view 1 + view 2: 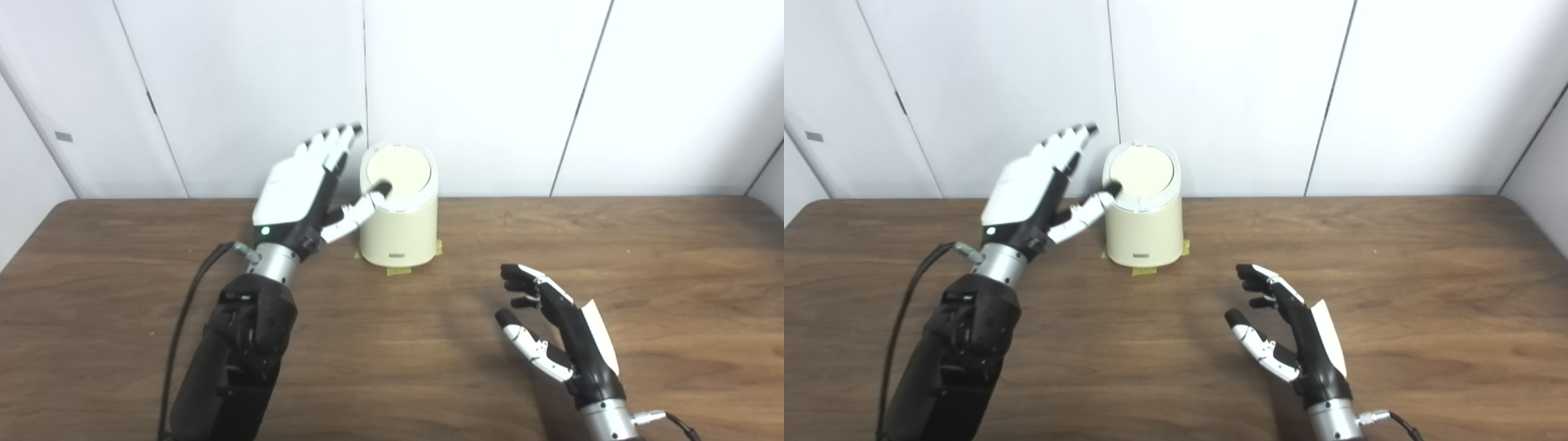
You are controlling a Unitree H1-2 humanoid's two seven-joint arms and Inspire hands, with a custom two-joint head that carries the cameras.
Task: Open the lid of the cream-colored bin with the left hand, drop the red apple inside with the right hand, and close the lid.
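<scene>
The cream-colored bin (398, 226) stands at the back of the wooden table (643, 275), its round lid (401, 171) down and tilted toward me. My left hand (300, 187) is raised just left of the bin, open, fingers spread upward. Its thumb tip is in the air in front of the left part of the lid. My right hand (551, 324) hovers low over the table to the front right of the bin, half open and holding nothing. No red apple shows in either view.
Yellow tape strips (398, 271) mark the bin's foot. A white panelled wall (490, 92) rises straight behind the table's back edge. A black cable (184, 318) runs along my left forearm.
</scene>
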